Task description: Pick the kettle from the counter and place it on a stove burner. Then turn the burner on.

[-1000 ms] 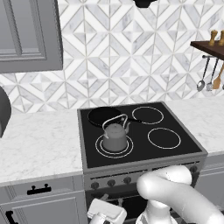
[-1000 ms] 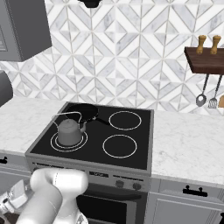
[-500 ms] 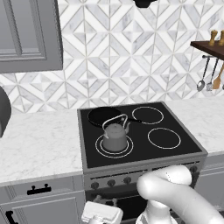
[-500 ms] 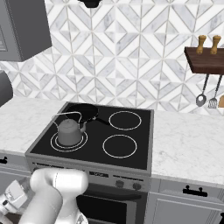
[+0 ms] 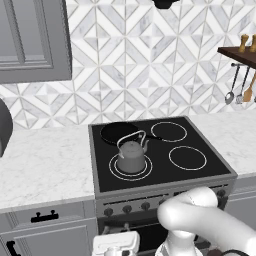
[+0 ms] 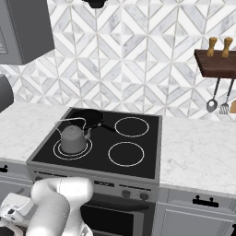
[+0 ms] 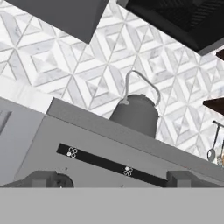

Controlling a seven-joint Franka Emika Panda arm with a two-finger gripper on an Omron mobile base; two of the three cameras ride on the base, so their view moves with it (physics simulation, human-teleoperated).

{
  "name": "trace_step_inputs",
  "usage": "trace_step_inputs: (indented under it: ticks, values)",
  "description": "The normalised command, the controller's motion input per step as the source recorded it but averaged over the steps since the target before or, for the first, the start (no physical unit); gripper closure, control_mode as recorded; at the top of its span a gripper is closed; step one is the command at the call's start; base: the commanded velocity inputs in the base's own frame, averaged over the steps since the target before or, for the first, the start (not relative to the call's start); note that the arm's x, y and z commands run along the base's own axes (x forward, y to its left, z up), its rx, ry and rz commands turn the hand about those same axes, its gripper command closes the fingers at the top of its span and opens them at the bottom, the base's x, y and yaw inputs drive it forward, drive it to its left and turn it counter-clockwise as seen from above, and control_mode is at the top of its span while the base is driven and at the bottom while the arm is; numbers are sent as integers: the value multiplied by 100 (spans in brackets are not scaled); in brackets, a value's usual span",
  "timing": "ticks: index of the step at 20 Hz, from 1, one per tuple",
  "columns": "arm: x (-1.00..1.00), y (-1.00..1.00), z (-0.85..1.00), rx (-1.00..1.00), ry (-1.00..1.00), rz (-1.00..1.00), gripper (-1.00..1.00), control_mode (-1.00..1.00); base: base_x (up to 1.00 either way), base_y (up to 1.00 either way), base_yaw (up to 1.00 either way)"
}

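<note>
The dull-grey kettle (image 5: 131, 156) (image 6: 73, 139) stands upright on the front-left stove burner (image 5: 115, 172) (image 6: 57, 150), whose two white rings show no red glow. My gripper (image 5: 116, 246) (image 6: 14, 209) hangs low in front of the oven, below the cooktop's front edge and well apart from the kettle. Its fingers are hidden, so its state is unclear. From below, the hand view looks up past the stove's control panel (image 7: 100, 162) to the kettle (image 7: 135, 113). White marble counter (image 5: 45, 165) (image 6: 198, 152) flanks the stove.
A flat black frying pan (image 5: 117, 132) (image 6: 87, 117) sits on the back-left ring, just behind the kettle. Knobs (image 5: 127, 209) (image 6: 124, 193) (image 7: 43, 179) line the stove front. A wooden shelf with hanging utensils (image 5: 237, 85) (image 6: 216, 87) is on the right wall.
The hand has sunk slightly lower in front of the oven. The kettle and pan have not moved.
</note>
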Motion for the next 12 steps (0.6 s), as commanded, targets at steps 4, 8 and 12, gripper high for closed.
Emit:
trace_step_inputs:
  ticks: [4,8,12]
  values:
    - [4,7,0,4,1,3,-100,-100,0,0,0]
    - [26,0,0,3,0,0,-100,-100,0,0,0]
    - [35,0,0,5,0,0,-100,-100,0,0,0]
